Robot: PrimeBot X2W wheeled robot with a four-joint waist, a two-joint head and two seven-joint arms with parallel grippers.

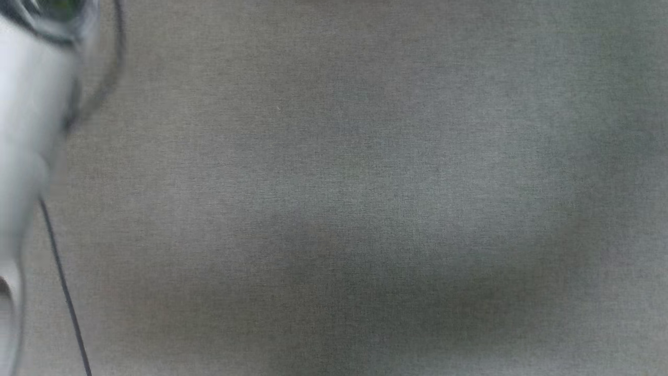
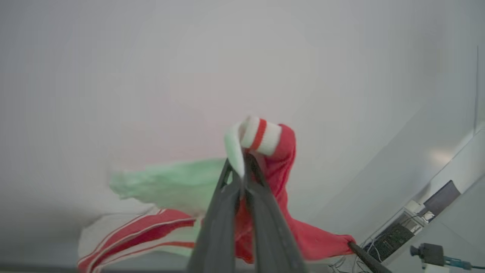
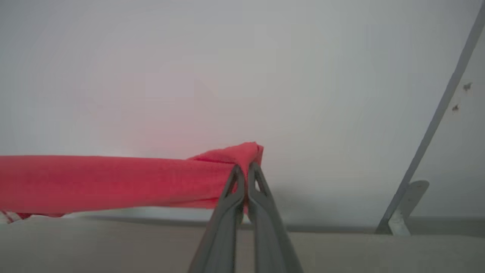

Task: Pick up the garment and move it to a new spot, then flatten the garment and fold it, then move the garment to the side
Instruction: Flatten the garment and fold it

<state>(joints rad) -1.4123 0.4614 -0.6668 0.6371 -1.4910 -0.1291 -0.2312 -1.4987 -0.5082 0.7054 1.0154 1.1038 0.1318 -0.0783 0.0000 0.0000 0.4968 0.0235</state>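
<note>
The garment (image 2: 282,167) is bright red with a white, red-striped cuff and striped white panels hanging lower left. In the left wrist view my left gripper (image 2: 242,168) is shut on that cuff, and the cloth hangs in the air in front of a pale wall. From there a red strip runs down right to the dark tip of my right gripper (image 2: 351,245). The right wrist view has my right gripper (image 3: 245,168) shut on a bunched red edge of the garment (image 3: 113,182), which stretches taut to the left. A pale forearm (image 1: 26,130) stands blurred at the head view's left edge.
Under the head camera lies the grey upholstered surface (image 1: 365,183), with a thin dark cable (image 1: 65,292) beside the forearm. Lower right of the left wrist view stand a desk with equipment (image 2: 394,237) and a small camera (image 2: 426,252). A slanted grey strut (image 3: 435,121) crosses the right wrist view.
</note>
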